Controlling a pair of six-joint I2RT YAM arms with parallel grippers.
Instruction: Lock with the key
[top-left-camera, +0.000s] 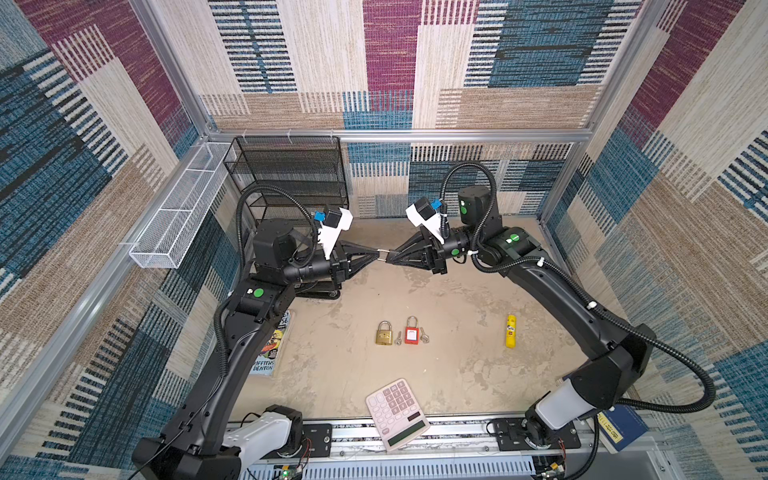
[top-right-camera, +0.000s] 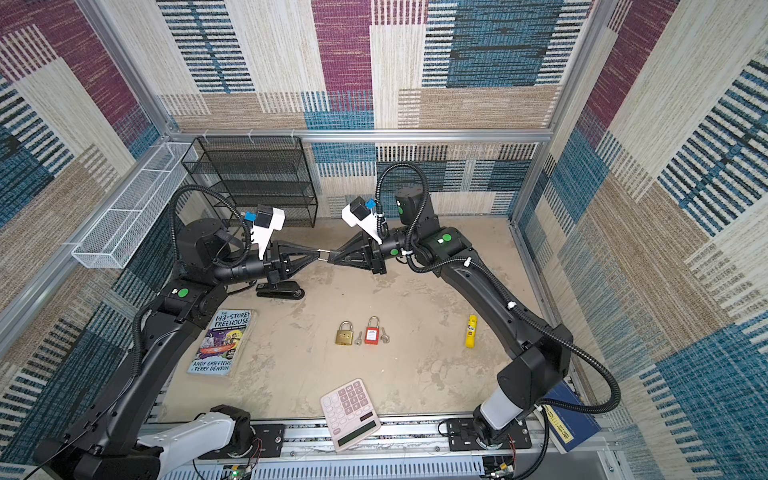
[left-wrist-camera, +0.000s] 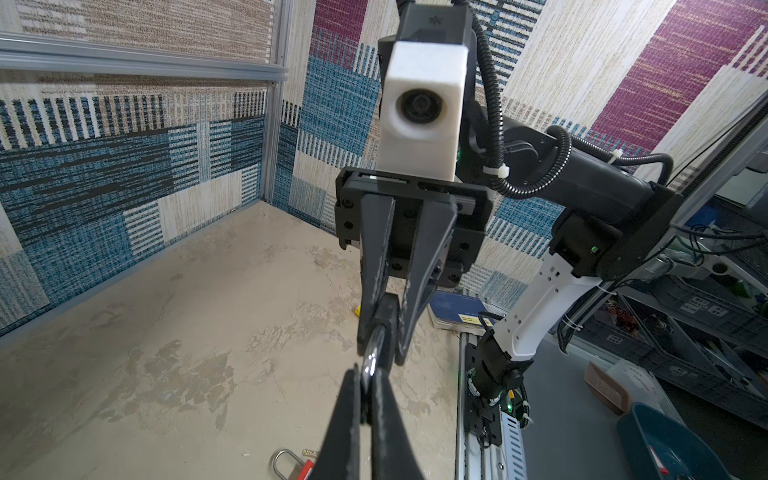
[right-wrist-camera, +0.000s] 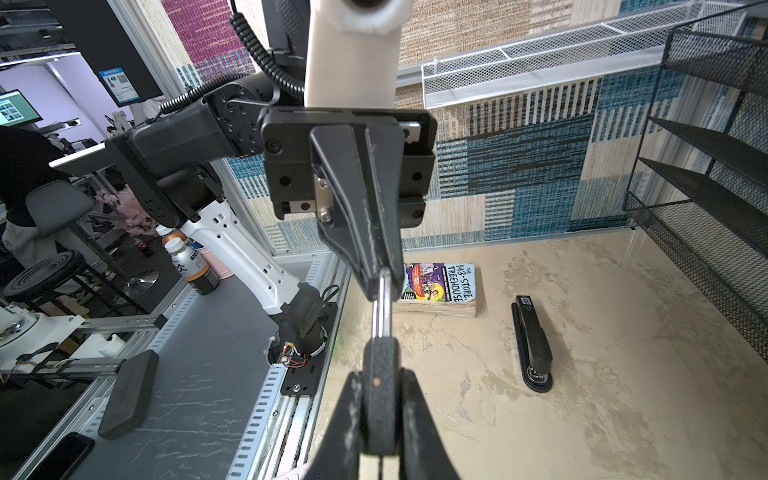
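Left tool (left-wrist-camera: 365, 376) pinches shackle (right-wrist-camera: 381, 316), right tool (right-wrist-camera: 380, 374) padlock body (right-wrist-camera: 379, 407); clear only in wrist views.

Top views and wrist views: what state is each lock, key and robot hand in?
black padlock: held in mid-air; locked or not, cannot tell.
left gripper: shut on its shackle.
right gripper: shut on its body.
brass padlock: lying flat, shackle closed.
red padlock: lying flat, shackle closed.
keys: lying loose, in neither lock.
stapler: closed.
book: closed.
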